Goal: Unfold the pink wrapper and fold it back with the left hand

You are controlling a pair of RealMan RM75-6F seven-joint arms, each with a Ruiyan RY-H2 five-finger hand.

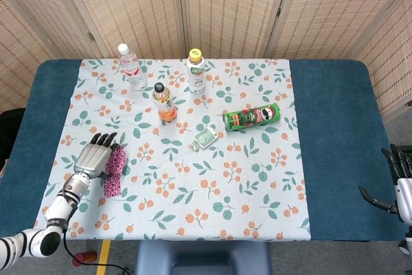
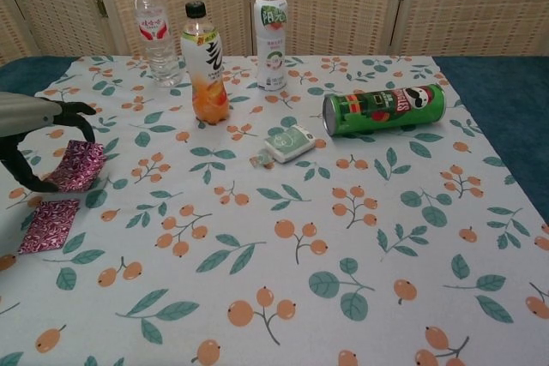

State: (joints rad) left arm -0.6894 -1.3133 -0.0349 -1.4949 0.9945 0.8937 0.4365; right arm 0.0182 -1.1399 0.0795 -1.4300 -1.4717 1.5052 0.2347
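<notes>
The pink patterned wrapper [image 1: 115, 170] lies partly folded on the floral tablecloth at the near left. In the chest view its near half [image 2: 50, 225] lies flat and its far half [image 2: 77, 165] is lifted. My left hand [image 1: 93, 158] is just left of it, seen also in the chest view as my left hand [image 2: 34, 130]. Its thumb and curled fingers [image 2: 83, 117] pinch the raised far half. My right hand [image 1: 399, 188] hangs off the table's right edge, fingers apart and holding nothing.
A clear water bottle [image 1: 131, 67], an orange drink bottle [image 1: 164, 102] and a white yellow-capped bottle [image 1: 196, 71] stand at the back. A green Pringles can [image 1: 252, 118] lies on its side mid-table, with a small green packet [image 1: 205, 138] beside it.
</notes>
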